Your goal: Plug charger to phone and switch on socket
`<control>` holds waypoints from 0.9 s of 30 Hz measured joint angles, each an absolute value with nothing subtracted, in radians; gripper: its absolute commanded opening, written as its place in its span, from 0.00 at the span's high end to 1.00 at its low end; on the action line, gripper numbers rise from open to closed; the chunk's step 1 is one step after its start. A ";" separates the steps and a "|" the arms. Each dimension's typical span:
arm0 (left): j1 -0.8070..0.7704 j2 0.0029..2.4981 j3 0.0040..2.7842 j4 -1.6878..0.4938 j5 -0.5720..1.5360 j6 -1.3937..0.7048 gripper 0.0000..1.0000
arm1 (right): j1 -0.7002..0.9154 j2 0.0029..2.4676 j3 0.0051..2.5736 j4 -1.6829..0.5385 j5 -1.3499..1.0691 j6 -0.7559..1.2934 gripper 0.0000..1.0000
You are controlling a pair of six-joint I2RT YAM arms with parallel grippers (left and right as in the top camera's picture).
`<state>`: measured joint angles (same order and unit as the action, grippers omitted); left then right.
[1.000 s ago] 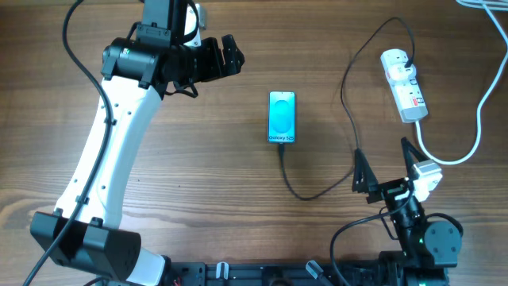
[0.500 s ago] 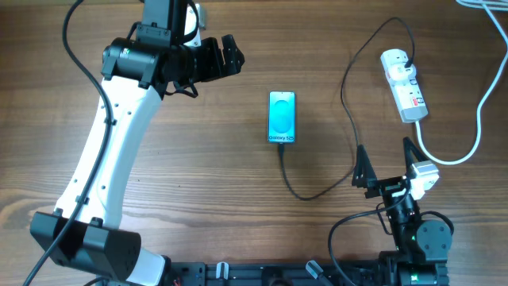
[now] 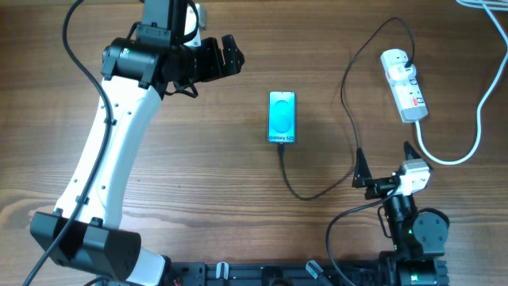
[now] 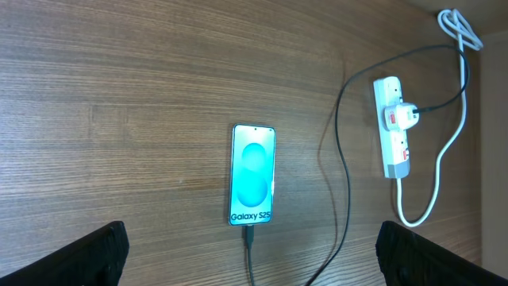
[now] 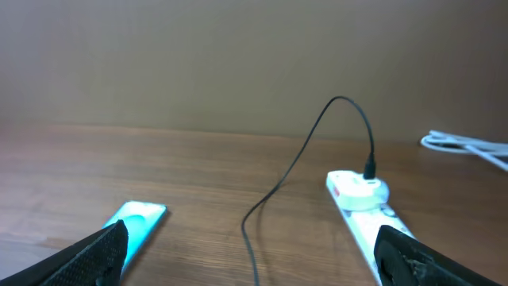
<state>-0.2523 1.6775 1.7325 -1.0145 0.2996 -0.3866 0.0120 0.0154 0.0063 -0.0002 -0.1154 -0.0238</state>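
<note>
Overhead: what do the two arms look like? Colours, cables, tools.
Left arm: long white links with black joints and a black base. A black cable runs along it, and the left tool is black. Right arm: mostly black, with a white block at the wrist and a small green light. Black cables loop by its base, and the black right tool has pointed fingers.

Overhead top-down, wrist views sharing phone [image 4: 252, 184]

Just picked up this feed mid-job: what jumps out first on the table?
The phone, cyan screen glowing, lies mid-table. The black charger cable loops from its near end to the white socket at the far right. The left gripper, far left, and the right gripper, near right, are open and empty.
</note>
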 measured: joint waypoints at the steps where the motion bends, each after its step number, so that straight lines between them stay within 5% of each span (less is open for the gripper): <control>1: -0.252 1.678 1.732 -1.015 0.300 -0.387 0.00 | 0.012 0.015 0.006 -0.001 -0.110 -0.036 0.00; 27: -0.252 1.678 1.732 -1.015 0.300 -0.387 0.00 | 0.012 0.015 0.006 -0.001 -0.058 -0.049 0.00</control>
